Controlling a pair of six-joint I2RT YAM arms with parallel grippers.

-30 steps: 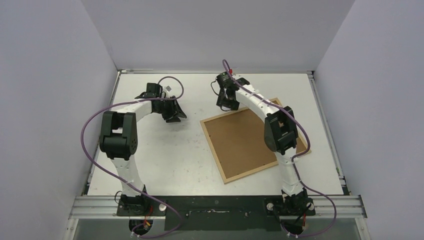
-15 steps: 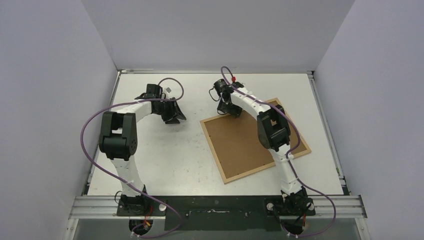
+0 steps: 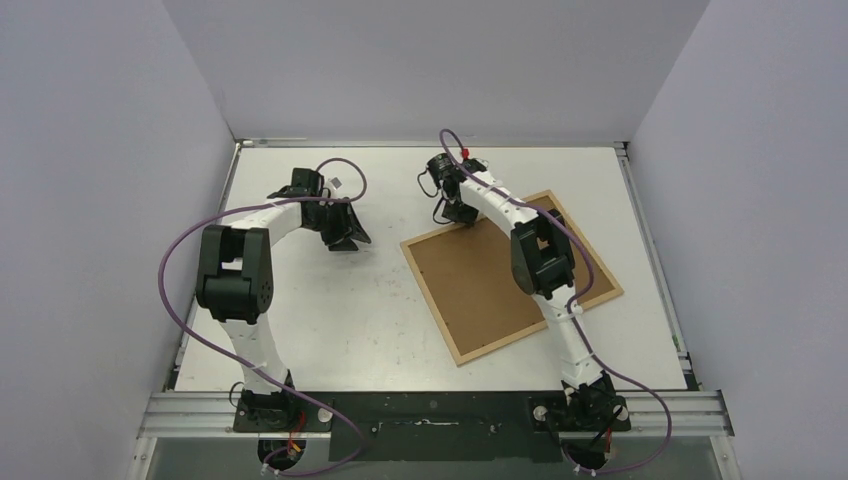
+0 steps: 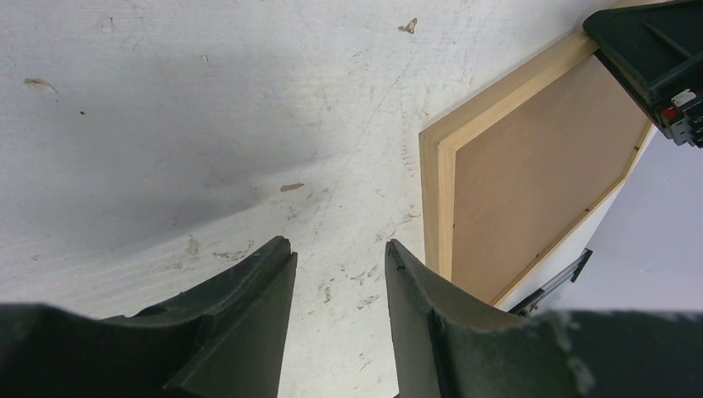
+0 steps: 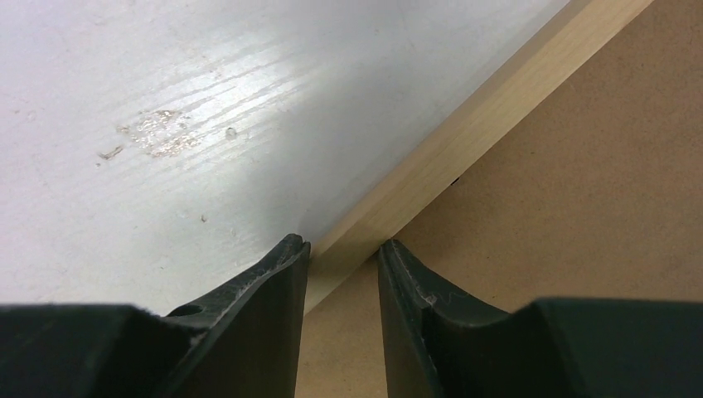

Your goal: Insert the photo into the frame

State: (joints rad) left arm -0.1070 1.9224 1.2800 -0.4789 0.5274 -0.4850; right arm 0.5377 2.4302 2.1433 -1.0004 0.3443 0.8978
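The white table (image 3: 330, 330) carries the frame (image 3: 430, 303), which lies flat right of centre at an angle, back side up, with the brown backing board (image 3: 480, 285) filling it. The right gripper (image 5: 342, 246) is down at the frame's far rail near its far-left corner, its fingers straddling the light wood and pinching it from both sides. The left gripper (image 4: 337, 246) hangs over bare table left of the frame, fingers spread, nothing between them.
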